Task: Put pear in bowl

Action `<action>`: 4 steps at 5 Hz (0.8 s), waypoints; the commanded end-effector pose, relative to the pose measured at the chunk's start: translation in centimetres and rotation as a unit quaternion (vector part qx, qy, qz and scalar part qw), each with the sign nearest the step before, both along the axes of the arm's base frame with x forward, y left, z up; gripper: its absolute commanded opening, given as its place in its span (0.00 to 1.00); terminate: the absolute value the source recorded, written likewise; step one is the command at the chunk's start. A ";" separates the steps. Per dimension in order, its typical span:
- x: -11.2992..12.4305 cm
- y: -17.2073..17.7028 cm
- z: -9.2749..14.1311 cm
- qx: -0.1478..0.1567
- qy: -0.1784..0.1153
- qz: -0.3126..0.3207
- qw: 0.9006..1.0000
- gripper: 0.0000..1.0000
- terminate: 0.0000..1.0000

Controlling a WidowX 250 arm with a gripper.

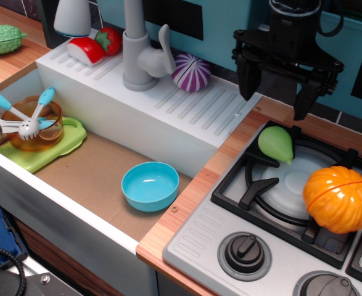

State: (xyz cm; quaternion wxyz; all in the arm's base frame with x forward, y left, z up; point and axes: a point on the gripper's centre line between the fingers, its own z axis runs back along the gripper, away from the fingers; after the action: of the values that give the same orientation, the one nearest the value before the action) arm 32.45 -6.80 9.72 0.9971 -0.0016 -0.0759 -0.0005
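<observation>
The light-green pear (275, 144) lies on the toy stove's left burner, at its far edge, next to the orange pumpkin (340, 198). The cyan-blue bowl (150, 185) stands empty on the brown sink floor, near the wooden counter edge. My black gripper (275, 92) hangs above and just behind the pear, apart from it. Its two fingers (248, 79) are spread wide and hold nothing.
A transparent amber bowl (32, 123) with utensils sits on a green board (45, 151) at the sink's left. A grey faucet (140, 52), a purple onion (191, 72) and red toy foods (94, 46) stand on the white ledge. A bumpy green vegetable (2, 38) lies far left. Stove knobs (245, 253) are in front.
</observation>
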 end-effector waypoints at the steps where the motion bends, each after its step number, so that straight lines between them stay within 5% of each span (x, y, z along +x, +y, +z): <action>1: 0.0 0.0 0.0 0.000 0.000 0.000 1.000 1.00 0.00; 4: 0.5 -1.2 -2.4 -0.028 -0.030 0.014 0.999 1.00 0.00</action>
State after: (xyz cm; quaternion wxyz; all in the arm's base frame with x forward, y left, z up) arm 32.25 -8.11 5.94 0.9954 -0.0311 -0.0893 0.0183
